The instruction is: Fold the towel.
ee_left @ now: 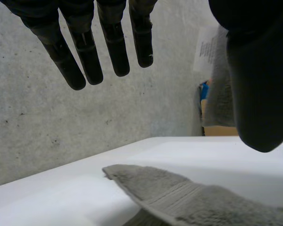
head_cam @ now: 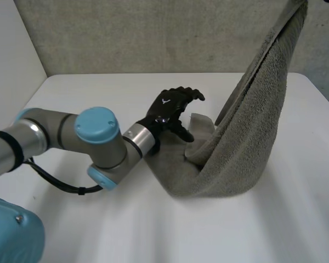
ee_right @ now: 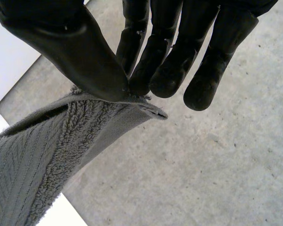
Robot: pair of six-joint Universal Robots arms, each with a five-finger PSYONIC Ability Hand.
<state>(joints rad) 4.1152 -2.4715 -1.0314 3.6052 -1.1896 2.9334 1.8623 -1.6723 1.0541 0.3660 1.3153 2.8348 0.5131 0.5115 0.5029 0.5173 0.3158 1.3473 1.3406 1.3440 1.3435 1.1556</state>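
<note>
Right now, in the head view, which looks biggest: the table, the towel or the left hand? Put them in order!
1. table
2. towel, one end lifted high
3. left hand, clearly the smallest

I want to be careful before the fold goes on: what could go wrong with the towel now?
1. The right hand pinches only a corner of the towel, and much of the cloth hangs from it; it may slip out.
2. The left hand is open over the bunched lower end on the table, holding nothing, so that end could drag and fold crooked.
</note>
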